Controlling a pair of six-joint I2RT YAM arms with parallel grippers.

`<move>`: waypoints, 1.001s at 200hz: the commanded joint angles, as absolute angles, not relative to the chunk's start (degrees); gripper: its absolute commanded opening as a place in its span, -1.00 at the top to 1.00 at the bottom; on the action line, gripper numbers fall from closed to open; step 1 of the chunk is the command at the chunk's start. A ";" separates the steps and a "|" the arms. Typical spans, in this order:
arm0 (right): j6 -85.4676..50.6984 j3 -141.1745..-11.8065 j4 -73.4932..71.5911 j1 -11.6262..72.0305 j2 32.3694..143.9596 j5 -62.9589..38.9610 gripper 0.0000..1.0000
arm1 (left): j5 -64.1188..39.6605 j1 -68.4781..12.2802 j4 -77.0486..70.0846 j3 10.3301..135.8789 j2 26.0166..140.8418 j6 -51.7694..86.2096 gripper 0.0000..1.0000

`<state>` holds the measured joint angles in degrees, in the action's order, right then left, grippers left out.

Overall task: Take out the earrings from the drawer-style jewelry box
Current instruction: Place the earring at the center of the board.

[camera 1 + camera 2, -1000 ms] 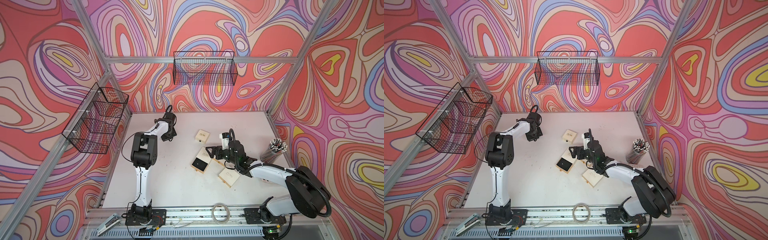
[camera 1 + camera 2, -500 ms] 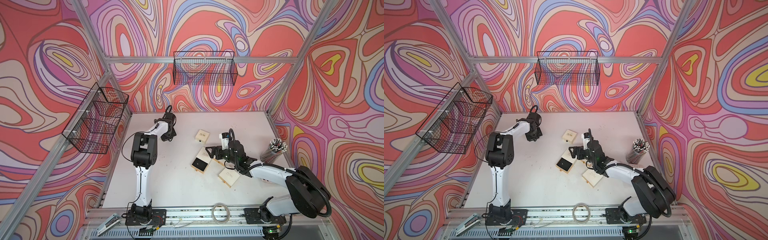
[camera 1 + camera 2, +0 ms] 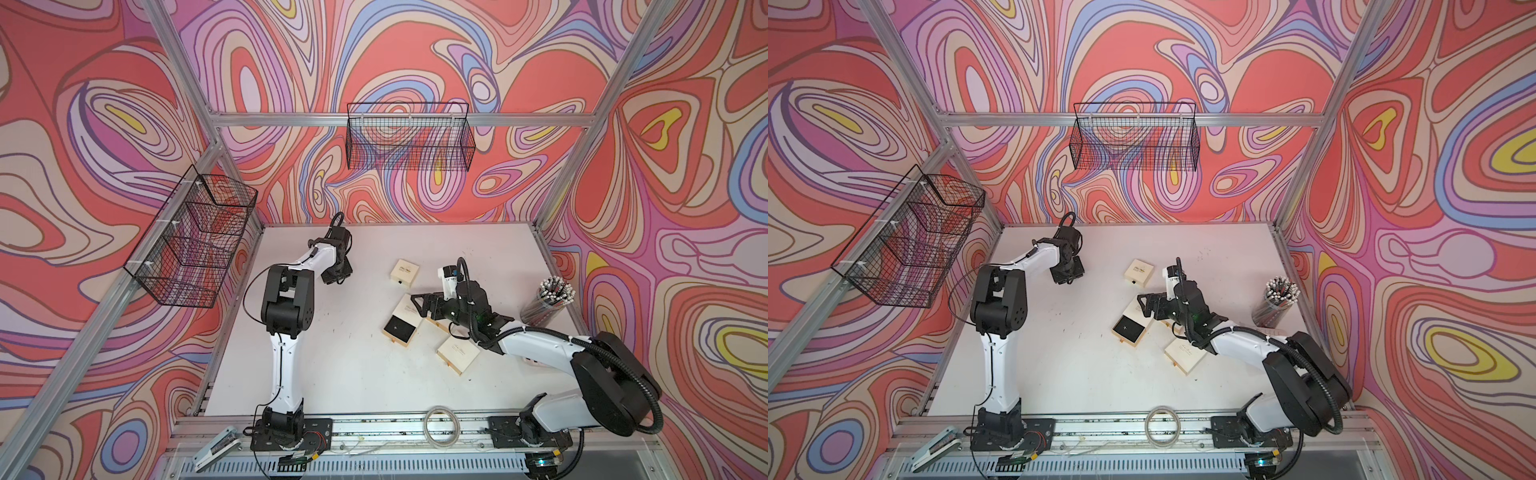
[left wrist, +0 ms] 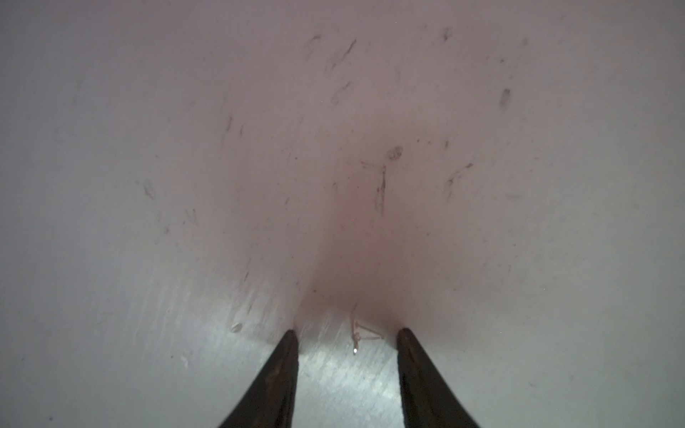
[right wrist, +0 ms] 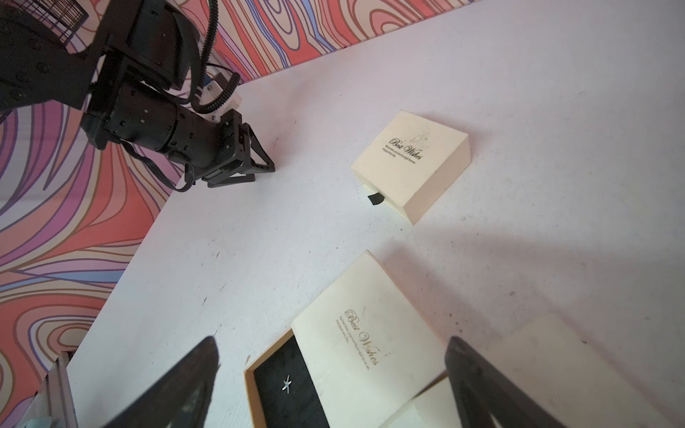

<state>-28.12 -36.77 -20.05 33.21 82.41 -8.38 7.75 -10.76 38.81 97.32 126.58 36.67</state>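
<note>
Tabletop (image 3: 332,374): white and scuffed. The boxes sit mid-right, and a cup of sticks (image 3: 544,303) stands by the right edge.

Left arm (image 3: 286,307) reaches toward the far-left corner. Right arm (image 3: 540,349) comes in from the right edge over the boxes.

Boxes, all cream:
- One closed box (image 3: 404,272) nearest the far edge, black pull tab showing.
- One open jewelry box (image 3: 409,309) mid-table, its drawer (image 3: 400,328) slid out toward the near edge, black pad exposed.
- One more box (image 3: 458,353) nearer the front.
- A fourth is partly hidden under the right wrist, so I can't read its state.

Left gripper (image 4: 346,333): tips down at the table surface, jaws moderately apart, gripping nothing. Right gripper (image 5: 331,342): jaws spread wide and empty, hovering over the open box's sleeve.

Earrings: one earring (image 4: 361,335) lies on bare table between the left jaws, clear of both pads, closer to one. A star earring (image 5: 286,383) lies flat on the drawer pad.

I read this as a drop-off at the far-left spot, with the release about done.

To finish it cleanly:
- Lift the left gripper straight up with the gap unchanged.
- No sideways sweep. The piece is thin wire and a brushed pad could flick it.
- Check it stayed on the table before swinging away.

For the star:
- Narrow the jaws before descending, come in vertical, and pinch across the star.
- Use the right gripper to pin the sleeve so the drawer doesn't skate.
</note>
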 commanded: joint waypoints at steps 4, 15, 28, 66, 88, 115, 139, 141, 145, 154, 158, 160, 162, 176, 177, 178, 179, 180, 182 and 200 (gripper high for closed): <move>-27.36 -38.31 -19.95 33.66 82.72 -7.54 -0.97 | 8.69 -10.28 38.71 96.06 122.83 37.03 -0.21; -27.42 -38.25 -19.95 33.72 82.71 -7.39 -0.96 | 8.29 -10.28 38.04 95.34 121.85 37.07 -0.26; -27.34 -38.24 -19.86 33.70 82.77 -7.30 -0.96 | 7.77 -10.28 37.20 94.10 120.44 37.37 -0.30; -27.16 -38.15 -19.60 33.74 82.29 -6.50 -0.96 | 4.51 -10.44 35.08 88.67 113.09 39.33 -0.26; -27.25 -37.96 -19.51 33.70 81.58 -5.92 -0.96 | 2.61 -12.57 33.89 82.75 104.84 41.08 -0.12; -27.66 -37.52 -19.56 33.68 80.44 -5.42 -0.96 | 5.87 -18.79 35.88 76.94 92.80 41.57 -0.03; -28.01 -37.13 -18.83 33.68 79.41 -3.32 -0.95 | 7.32 -26.46 38.34 73.32 85.62 41.25 0.11; -28.10 -37.03 -18.81 33.67 79.31 -3.14 -0.95 | 7.63 -27.29 39.07 73.24 85.28 41.23 0.11; -28.19 -37.01 -18.73 33.66 79.13 -2.69 -0.95 | 8.15 -28.48 40.16 73.21 84.75 41.22 0.11; -28.28 -36.68 -18.80 33.66 78.60 -1.84 -0.95 | 8.57 -32.10 41.52 72.75 83.98 40.96 0.11; -28.43 -36.58 -18.81 33.66 78.43 -1.59 -0.94 | 7.97 -33.47 41.45 72.36 83.75 40.55 0.11; -28.49 -36.50 -18.85 33.66 78.34 -1.50 -0.94 | 7.51 -34.25 41.34 72.12 83.69 40.28 0.11; -28.63 -36.37 -18.96 33.66 78.09 -1.43 -0.94 | 7.22 -34.86 41.32 71.93 83.63 40.06 0.12; -28.79 -35.97 -19.17 33.71 77.26 -1.43 -0.94 | 4.65 -39.07 41.70 70.93 83.91 39.97 0.13; -28.76 -35.96 -19.21 33.68 77.17 -1.42 -0.94 | 4.48 -39.40 41.77 70.84 83.92 40.11 0.14; -28.75 -35.95 -19.18 33.67 77.13 -1.37 -0.94 | 4.39 -39.65 41.80 70.80 84.02 40.23 0.14; -28.75 -35.95 -19.17 33.67 77.02 -1.34 -0.94 | 4.09 -39.91 41.64 70.69 84.06 40.33 0.14; -28.74 -35.95 -19.17 33.66 76.96 -1.33 -0.93 | 3.76 -40.12 41.48 70.50 84.13 40.42 0.14; -28.68 -35.95 -19.10 33.66 76.85 -1.26 -0.93 | 2.92 -40.57 41.13 70.23 84.18 40.60 0.14; -28.04 -36.27 -17.61 33.66 76.53 0.79 -0.90 | -6.21 -42.37 36.28 66.70 85.16 42.09 0.19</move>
